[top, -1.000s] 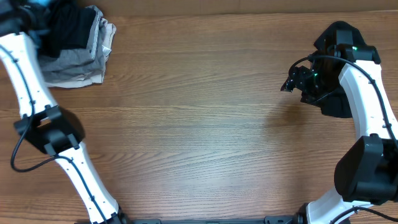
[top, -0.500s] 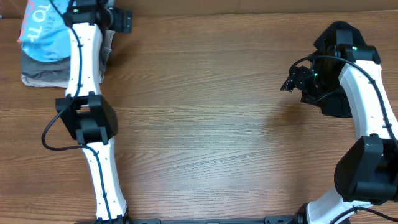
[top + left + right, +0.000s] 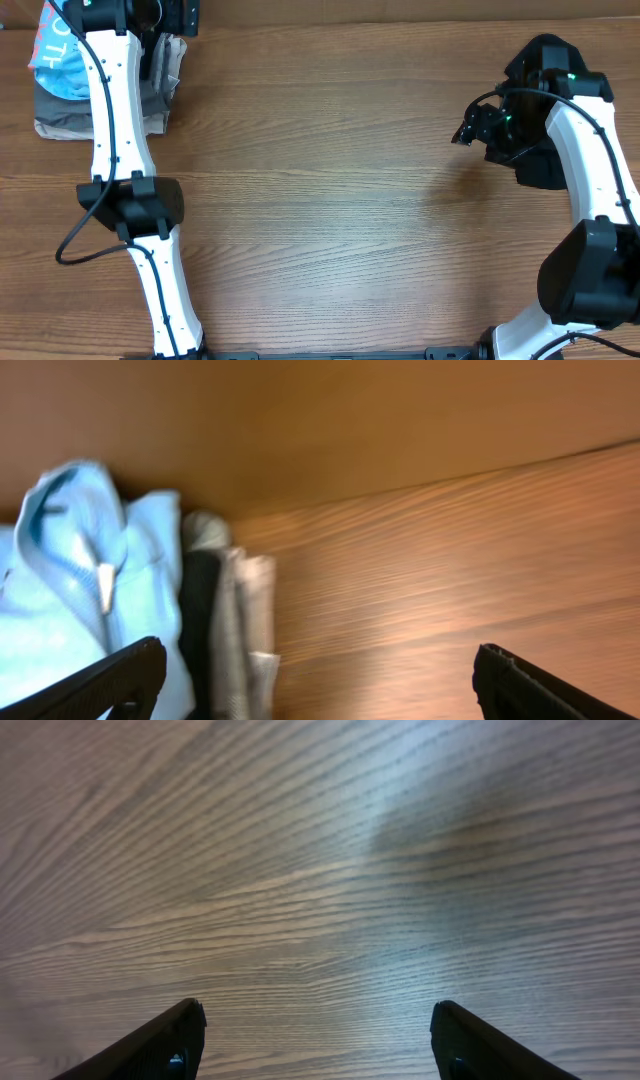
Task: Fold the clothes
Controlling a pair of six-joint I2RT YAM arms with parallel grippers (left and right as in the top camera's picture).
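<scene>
Overhead: stack of clothes (image 3: pixel 60 110), light-blue T-shirt (image 3: pixel 50 45) on top, just left of the left gripper (image 3: pixel 185 15); right gripper (image 3: pixel 465 133) well apart from it, over bare table (image 3: pixel 320 200). Left wrist: fingers (image 3: pixel 125 675) spread wide, gripping nothing, the stack just beyond one fingertip. Right wrist: fingertips (image 3: pixel 170 1040) parted, gripping nothing, only wood grain between them.

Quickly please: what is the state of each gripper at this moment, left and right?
Left gripper: open, holding nothing, near the clothes.
Right gripper: open, holding nothing, over the table.
</scene>
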